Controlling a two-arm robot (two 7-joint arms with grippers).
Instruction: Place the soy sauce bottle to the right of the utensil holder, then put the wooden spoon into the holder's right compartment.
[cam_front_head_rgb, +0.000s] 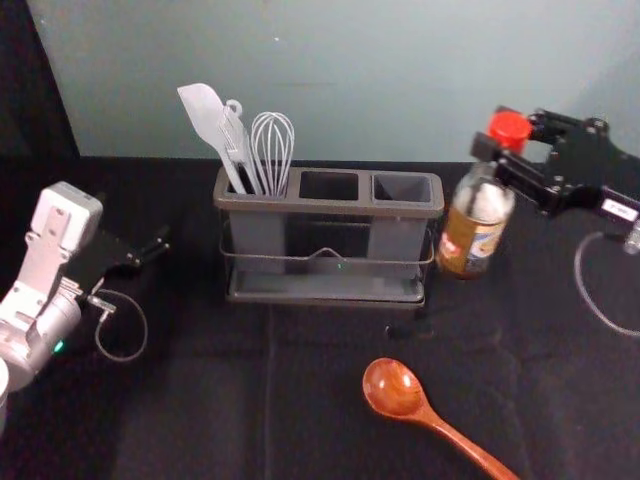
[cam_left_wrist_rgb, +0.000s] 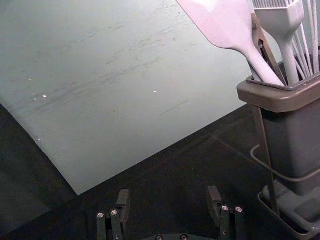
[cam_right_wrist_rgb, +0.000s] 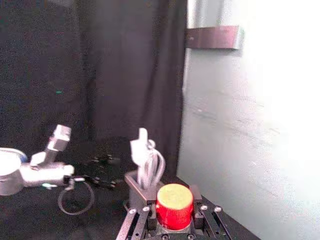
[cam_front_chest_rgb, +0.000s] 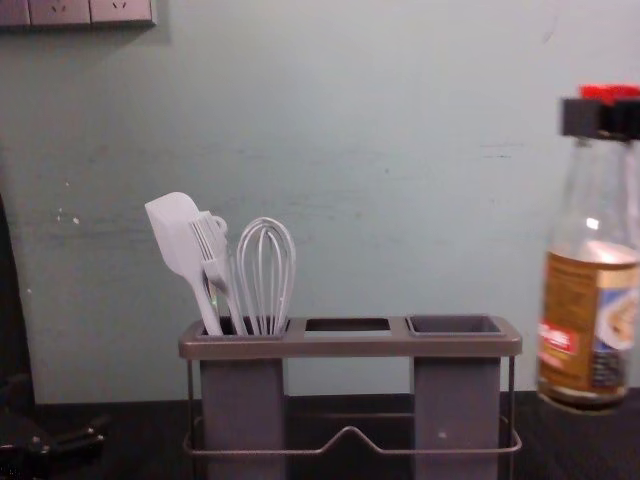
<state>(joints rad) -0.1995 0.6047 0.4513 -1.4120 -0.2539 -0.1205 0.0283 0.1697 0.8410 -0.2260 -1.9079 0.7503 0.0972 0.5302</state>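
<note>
1. Hanging from the robot's right gripper (cam_front_head_rgb: 502, 163), the soy sauce bottle (cam_front_head_rgb: 468, 235) is just off the right end of the utensil holder (cam_front_head_rgb: 330, 208); in the chest view it appears nearly upright and raised above the worktop (cam_front_head_rgb: 200, 400).
2. Gripper state, right: closed about the neck, just under the red cap (cam_right_wrist_rgb: 174, 206). Left gripper (cam_left_wrist_rgb: 168, 198): fingers wide apart, nothing between them, parked on the holder's left side.
3. Handling of the bottle, as I judge it: stiff, smooth, probably glass, its weight low in the labelled body. Held so high, it may swing or tip if set down fast; a level base and a gentle touch are called for before release. I cannot tell how full it is.
4. Wooden spoon (cam_front_head_rgb: 393, 387): flat on the worktop in front of the holder, bowl toward it, handle slanting away to the near right. Presumably light, rigid, hard to break, but apt to roll or pivot.
5. Suggested hold: across the handle near the bowl, leaving the tail free to enter the right compartment (cam_front_head_rgb: 402, 188) first.
</note>
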